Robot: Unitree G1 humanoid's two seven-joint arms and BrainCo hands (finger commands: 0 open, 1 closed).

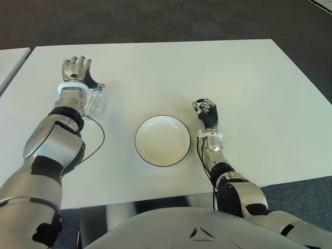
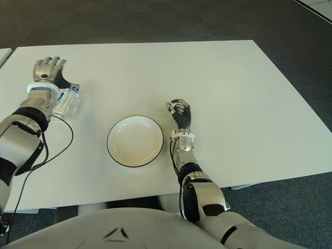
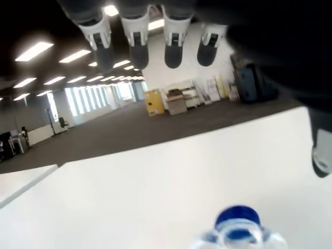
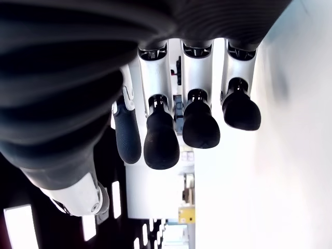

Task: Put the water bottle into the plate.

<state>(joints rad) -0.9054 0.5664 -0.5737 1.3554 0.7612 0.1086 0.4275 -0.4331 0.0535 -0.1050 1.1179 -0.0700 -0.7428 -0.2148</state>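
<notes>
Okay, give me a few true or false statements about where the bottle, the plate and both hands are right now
1. The round white black-rimmed plate holds nothing. True.
2. The clear plastic blue-capped water bottle lies in the plate. False: it is on the white table, left of the plate.
3. The left robot hand is over the bottle with its fingers open. True.
4. The right robot hand holds the bottle. False: it holds nothing and shows right of the plate.
5. The bottle is nearer the right robot hand. False: it is by the left one.
</notes>
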